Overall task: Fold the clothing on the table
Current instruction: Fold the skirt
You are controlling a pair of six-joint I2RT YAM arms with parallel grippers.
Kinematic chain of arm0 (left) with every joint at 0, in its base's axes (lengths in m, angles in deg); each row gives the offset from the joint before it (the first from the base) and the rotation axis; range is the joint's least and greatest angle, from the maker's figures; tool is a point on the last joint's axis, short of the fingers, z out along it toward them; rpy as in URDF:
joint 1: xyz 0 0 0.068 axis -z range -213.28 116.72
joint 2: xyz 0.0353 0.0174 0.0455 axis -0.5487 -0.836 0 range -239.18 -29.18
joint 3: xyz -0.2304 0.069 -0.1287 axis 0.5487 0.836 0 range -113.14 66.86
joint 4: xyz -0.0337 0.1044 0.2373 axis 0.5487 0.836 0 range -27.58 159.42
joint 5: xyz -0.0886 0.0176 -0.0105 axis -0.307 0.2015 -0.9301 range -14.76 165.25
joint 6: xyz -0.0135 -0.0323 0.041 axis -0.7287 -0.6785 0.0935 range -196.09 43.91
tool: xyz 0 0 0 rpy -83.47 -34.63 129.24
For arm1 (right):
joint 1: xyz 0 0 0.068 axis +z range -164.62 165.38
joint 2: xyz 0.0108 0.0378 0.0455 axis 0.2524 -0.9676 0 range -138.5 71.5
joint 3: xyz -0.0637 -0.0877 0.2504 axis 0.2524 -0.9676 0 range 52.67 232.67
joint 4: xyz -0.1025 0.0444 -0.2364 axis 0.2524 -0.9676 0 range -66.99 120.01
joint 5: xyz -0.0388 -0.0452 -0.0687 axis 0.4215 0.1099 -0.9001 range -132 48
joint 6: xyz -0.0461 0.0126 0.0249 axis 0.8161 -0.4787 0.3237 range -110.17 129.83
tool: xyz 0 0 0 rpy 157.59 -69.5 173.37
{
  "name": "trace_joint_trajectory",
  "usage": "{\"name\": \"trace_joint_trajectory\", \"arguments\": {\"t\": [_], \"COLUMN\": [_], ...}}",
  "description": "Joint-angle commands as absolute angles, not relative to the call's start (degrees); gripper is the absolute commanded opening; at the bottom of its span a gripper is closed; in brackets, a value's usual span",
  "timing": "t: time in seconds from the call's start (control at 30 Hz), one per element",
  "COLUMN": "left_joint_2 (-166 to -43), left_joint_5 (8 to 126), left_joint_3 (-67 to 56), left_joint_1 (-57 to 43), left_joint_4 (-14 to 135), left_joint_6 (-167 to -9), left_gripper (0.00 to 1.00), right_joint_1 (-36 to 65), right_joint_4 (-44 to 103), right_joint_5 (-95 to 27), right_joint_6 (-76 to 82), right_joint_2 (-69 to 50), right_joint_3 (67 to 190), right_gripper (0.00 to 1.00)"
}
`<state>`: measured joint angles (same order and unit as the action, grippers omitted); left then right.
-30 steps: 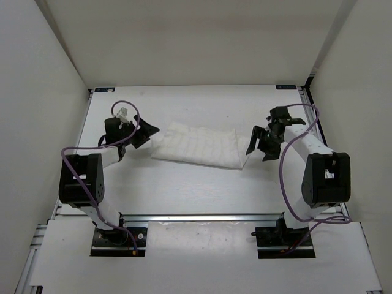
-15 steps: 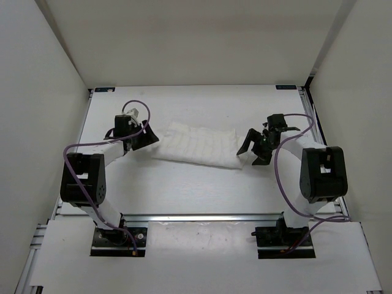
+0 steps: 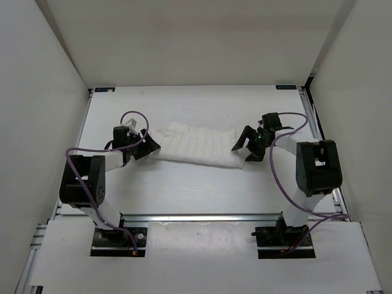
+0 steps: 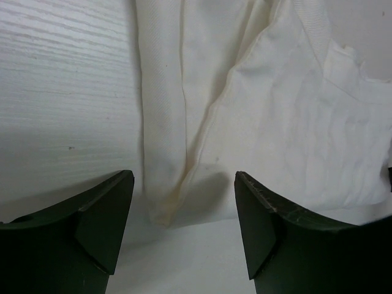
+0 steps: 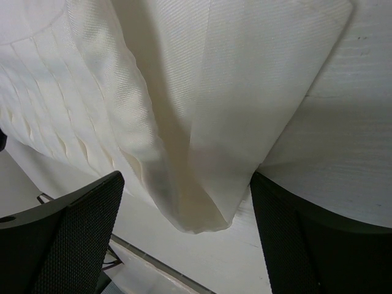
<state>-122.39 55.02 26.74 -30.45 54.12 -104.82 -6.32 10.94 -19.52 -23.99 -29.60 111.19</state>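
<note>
Left wrist: left gripper (image 4: pixel 184 177) apart around clothing (image 4: pixel 275 122) corner; right wrist: right gripper (image 5: pixel 187 180) likewise, plus pleats

white pleated clothing (image 3: pixel 199 146), flat on table (image 3: pixel 184 184)

Robotics lab cell.
Plain white walls (image 3: pixel 184 37) box in a tabletop (image 3: pixel 184 184) edged with aluminium rail (image 3: pixel 202 217), cabled arms (image 3: pixel 82 177) bolted on.

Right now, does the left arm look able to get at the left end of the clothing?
Probably yes. The left gripper is open right at that end, a folded corner of the clothing showing between its fingers on the table, and nothing blocks the way.
</note>
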Motion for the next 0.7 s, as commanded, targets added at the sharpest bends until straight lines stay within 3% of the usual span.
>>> {"name": "trace_joint_trajectory", "arguments": {"t": [0.0, 0.33, 0.53, 0.57, 0.63, 0.67], "left_joint_2": [-121.03, -127.53, -131.48, -132.01, -131.84, -131.58], "left_joint_5": [48.44, 53.80, 53.63, 53.36, 53.01, 53.70], "left_joint_3": [29.15, 24.32, 23.79, 23.35, 23.52, 23.53], "left_joint_1": [-31.52, -27.39, -25.46, -25.02, -24.67, -24.23], "left_joint_4": [47.14, 48.45, 44.84, 44.41, 43.70, 43.09], "left_joint_6": [-110.54, -107.82, -109.58, -110.19, -111.59, -112.12], "left_gripper": [0.78, 0.77, 0.72, 0.66, 0.16, 0.00], "right_joint_1": [-6.97, -9.17, -9.08, -8.47, -8.90, -9.08], "right_joint_4": [11.03, 10.24, 9.18, 9.01, 8.92, 8.57], "right_joint_5": [-20.29, -19.94, -19.85, -19.94, -19.50, -19.41], "right_joint_6": [-22.51, -21.28, -20.32, -20.14, -20.23, -20.57], "right_joint_2": [-30.28, -27.73, -27.38, -26.86, -26.59, -26.68], "right_joint_3": [112.70, 110.15, 110.24, 110.06, 110.32, 110.41], "right_gripper": [0.88, 0.87, 0.86, 0.85, 0.84, 0.84]}}
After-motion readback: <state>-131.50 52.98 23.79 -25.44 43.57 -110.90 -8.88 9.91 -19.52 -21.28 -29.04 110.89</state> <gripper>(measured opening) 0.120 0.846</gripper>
